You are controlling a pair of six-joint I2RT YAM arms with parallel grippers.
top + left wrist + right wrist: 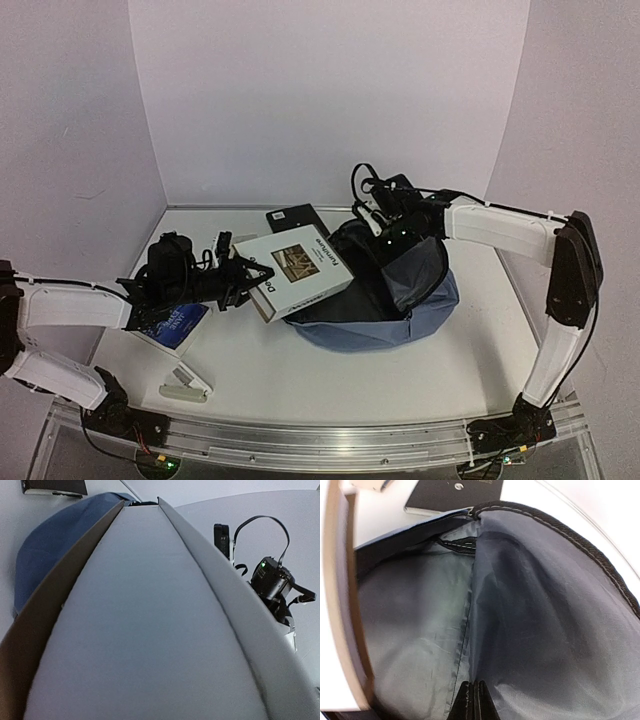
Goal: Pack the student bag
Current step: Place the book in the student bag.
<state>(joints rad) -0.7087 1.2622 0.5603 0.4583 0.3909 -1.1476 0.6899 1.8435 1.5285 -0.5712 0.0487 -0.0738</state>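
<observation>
The white counter (330,390) carries a soft blue-grey fabric backpack (372,335) right of centre, a flat black book (297,217) just beyond it, a blue-covered booklet (180,325) at left, and a small white oblong block (187,390) near left.

Robotics lab test bench: white table (330,375) boxed by bare white panels (330,100), robot arms (500,225) bolted to an aluminium rail (320,440).

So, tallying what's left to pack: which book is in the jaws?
The white book, held by the left gripper beside the student bag; the black book and blue book lie on the table.
</observation>
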